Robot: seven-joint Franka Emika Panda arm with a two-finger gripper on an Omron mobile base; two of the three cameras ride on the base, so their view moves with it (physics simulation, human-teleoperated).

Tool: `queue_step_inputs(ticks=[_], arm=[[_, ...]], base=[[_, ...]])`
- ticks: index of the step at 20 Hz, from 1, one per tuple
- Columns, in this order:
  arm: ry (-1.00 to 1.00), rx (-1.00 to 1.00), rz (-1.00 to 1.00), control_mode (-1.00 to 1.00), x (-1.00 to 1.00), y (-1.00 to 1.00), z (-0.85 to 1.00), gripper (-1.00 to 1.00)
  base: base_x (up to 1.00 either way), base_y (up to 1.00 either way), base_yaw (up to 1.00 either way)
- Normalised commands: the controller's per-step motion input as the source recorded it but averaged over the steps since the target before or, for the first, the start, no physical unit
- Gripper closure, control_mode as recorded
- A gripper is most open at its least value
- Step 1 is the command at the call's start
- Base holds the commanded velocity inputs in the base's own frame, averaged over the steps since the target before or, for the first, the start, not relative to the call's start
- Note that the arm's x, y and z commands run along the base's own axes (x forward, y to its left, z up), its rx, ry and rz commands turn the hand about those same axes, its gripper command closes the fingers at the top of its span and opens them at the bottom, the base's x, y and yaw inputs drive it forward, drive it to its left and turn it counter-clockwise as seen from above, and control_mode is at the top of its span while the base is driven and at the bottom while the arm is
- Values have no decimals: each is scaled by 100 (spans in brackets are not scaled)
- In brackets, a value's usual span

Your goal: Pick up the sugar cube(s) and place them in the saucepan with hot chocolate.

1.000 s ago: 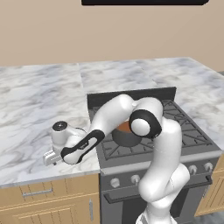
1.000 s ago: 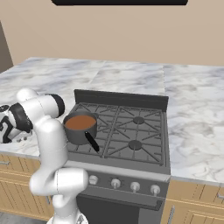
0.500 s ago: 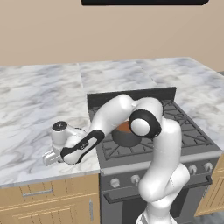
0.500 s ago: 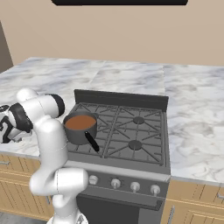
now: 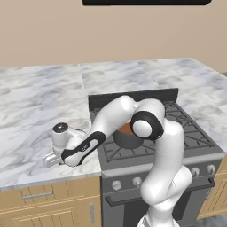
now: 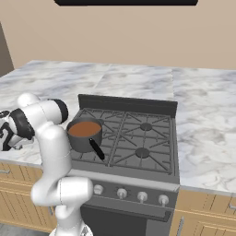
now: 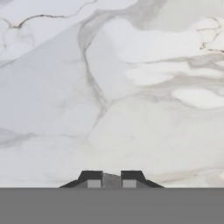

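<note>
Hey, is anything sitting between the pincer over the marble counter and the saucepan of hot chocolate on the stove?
Nothing visible. Bare white marble counter lies between the pincer and the small dark-grey metal saucepan. Its long black handle points towards the stove's front, away from the pincer.

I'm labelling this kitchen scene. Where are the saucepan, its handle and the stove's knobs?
saucepan [image 6: 84, 134]: right base view, on its dark front wall below the brown liquid.
handle [image 6: 97, 150]: right base view, midway along the black bar.
knobs [image 6: 121, 192]: right base view, on the second knob from the left.
</note>
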Motion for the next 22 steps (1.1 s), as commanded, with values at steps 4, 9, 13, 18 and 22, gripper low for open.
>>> queue_step_inputs(ticks=[4,9,13,18,22], arm=[[-1,1,0,-100,-4,-11,30,100],[-13,6,-1,-100,-20,-25,56,100],[-18,12,-3,-100,-23,-35,73,100],[-17,13,-6,-100,-24,-45,68,100],[-13,12,-10,-100,-3,-74,59,100]], base=[[0,0,0],[0,0,0],[0,0,0],[0,0,0],[0,0,0]])
